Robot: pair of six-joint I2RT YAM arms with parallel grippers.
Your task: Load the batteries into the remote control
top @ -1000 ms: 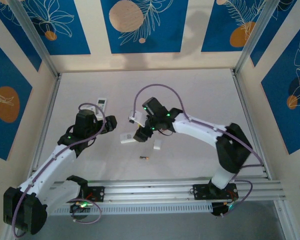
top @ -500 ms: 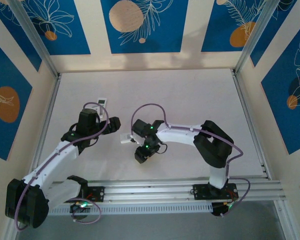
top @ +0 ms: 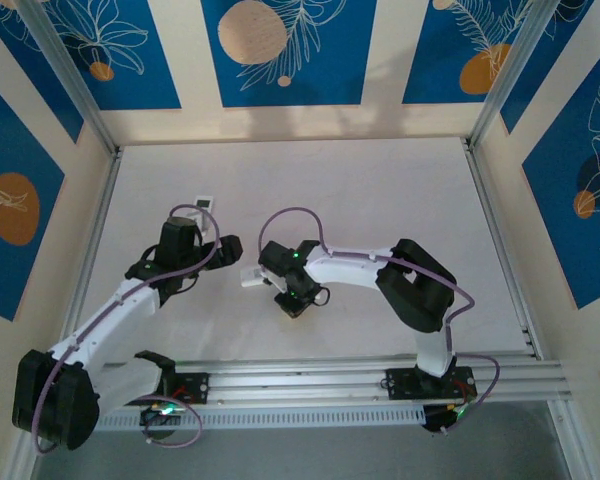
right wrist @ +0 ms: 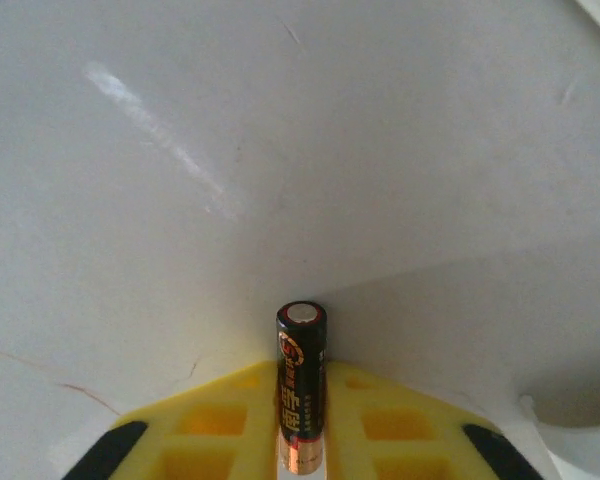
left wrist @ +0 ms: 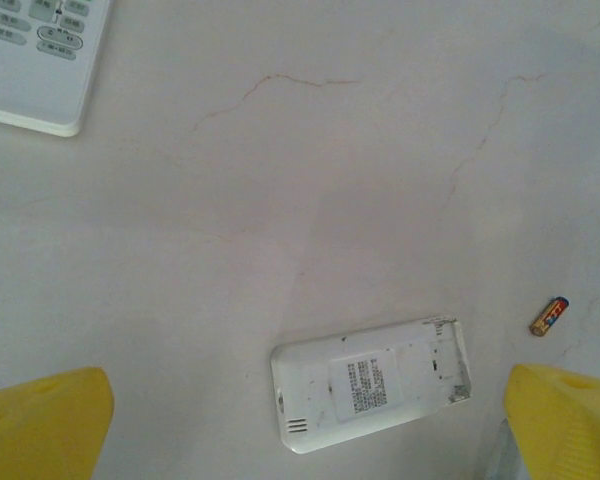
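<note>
There, the right gripper [right wrist: 301, 425] clamps a battery [right wrist: 301, 375] between its jaws, flat end poking past the tips, so carry it steady, no twisting, to the back-up remote [left wrist: 372, 380] lying on the table beyond the wide-open jaws of the left gripper [left wrist: 305, 425].

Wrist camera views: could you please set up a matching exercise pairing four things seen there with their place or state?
Things:
1. battery in the right wrist view
2. battery in the left wrist view
3. remote with a printed label
4. remote with grey buttons

Places or states:
A. lies back up on the table
B. clamped between the right gripper's fingers
C. keypad up, at the view's top left corner
D. lies loose on the table, right of the back-up remote

Pairs: 1-B, 2-D, 3-A, 4-C.
</note>
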